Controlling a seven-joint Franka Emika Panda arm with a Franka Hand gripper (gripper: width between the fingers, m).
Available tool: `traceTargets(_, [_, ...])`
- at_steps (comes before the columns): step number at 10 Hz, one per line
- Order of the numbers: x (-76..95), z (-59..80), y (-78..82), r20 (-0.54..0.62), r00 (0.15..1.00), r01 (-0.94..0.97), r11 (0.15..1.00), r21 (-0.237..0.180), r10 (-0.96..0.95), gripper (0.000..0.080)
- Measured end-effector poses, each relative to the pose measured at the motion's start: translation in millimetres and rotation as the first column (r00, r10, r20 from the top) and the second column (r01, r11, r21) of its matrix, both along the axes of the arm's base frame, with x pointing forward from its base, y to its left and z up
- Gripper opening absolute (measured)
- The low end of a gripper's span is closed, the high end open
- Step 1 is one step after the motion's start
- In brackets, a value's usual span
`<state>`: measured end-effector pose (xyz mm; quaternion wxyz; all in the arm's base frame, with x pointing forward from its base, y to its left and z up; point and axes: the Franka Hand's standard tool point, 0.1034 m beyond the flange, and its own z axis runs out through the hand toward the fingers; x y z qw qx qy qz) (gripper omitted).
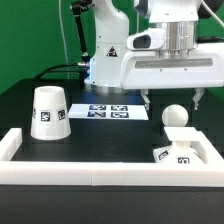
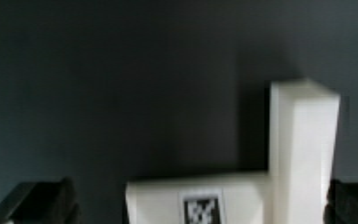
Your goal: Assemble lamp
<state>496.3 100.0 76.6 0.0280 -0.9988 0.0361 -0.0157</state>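
Observation:
The white cone shade (image 1: pixel 48 112) with square tags stands upright on the black table at the exterior view's left. The ball-shaped bulb (image 1: pixel 176 116) sits at the exterior view's right. The small square tagged base (image 1: pixel 181 152) lies in the border's front right corner. My gripper (image 1: pixel 174 100) hangs open and empty above the bulb and base, with one dark finger on each side. In the wrist view the gripper (image 2: pixel 195 202) is open, and the tagged base (image 2: pixel 194 198) lies between its fingertips (image 2: pixel 34 200). The bulb is not in the wrist view.
A long white border bar (image 1: pixel 100 177) runs along the table's front and turns up both sides; one arm of it shows in the wrist view (image 2: pixel 304 140) beside the base. The marker board (image 1: pixel 108 111) lies flat behind the middle. The robot's white body stands at the back.

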Motion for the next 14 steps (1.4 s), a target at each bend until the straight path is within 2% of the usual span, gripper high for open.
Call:
traceTargets(3, [-34.0, -13.0, 8.4, -0.033, 0.997, 0.068, 0.998, 0.000, -0.068, 0.0699])
traceTargets(7, [-35.2, -13.8, 9.0, -0.036, 0.997, 0.066, 0.998, -0.001, -0.066, 0.0699])
traceTargets(8, [-37.3, -13.1, 16.4, -0.033, 0.996, 0.079, 0.997, 0.002, -0.079, 0.0699])
traceTargets(9, [-44.2, -16.7, 27.2, -0.017, 0.997, 0.069, 0.998, 0.007, -0.069, 0.0699])
traceTargets(10, [-52.0, -23.2, 30.2, -0.017, 0.999, 0.051, 0.999, 0.005, -0.051, 0.0699])
traceTargets(13, [-54.6, -26.6, 27.8, -0.040, 0.999, 0.038, 0.999, 0.001, -0.038, 0.0699])
traceTargets(14, [-57.4, -26.4, 25.5, -0.106, 0.994, 0.025, 1.000, -0.008, -0.026, 0.0699])
